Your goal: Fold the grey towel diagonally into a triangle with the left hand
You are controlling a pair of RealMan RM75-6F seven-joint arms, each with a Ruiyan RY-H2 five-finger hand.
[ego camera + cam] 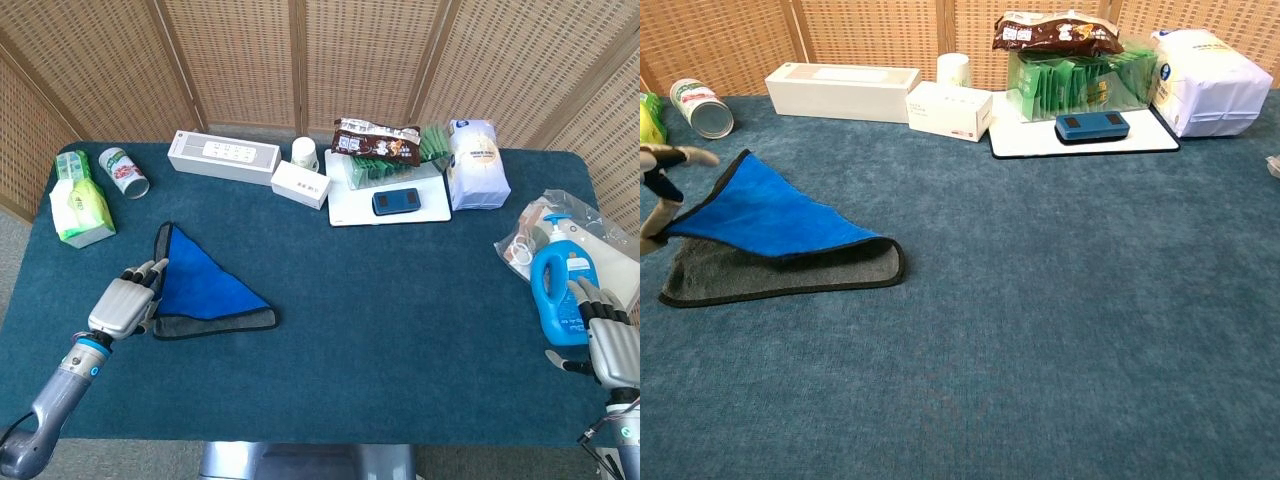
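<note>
The grey towel (pixel 215 322) lies at the table's near left, its blue underside (pixel 200 285) turned up and drawn over most of the grey. In the chest view the blue flap (pixel 770 215) hangs slightly above the grey layer (pixel 760 278). My left hand (pixel 122 305) sits at the flap's left edge and pinches it; only its fingers (pixel 662 158) show at the chest view's left border. My right hand (pixel 612 342) rests at the near right, fingers apart, holding nothing, beside a blue bottle (pixel 556 292).
A green tissue pack (pixel 80 205) and a can (pixel 124 172) lie far left. A long white box (pixel 224 156), a small box (pixel 300 184), a cup (pixel 305 152), a white tray (pixel 345 208) with packets and a white bag (pixel 476 163) line the back.
</note>
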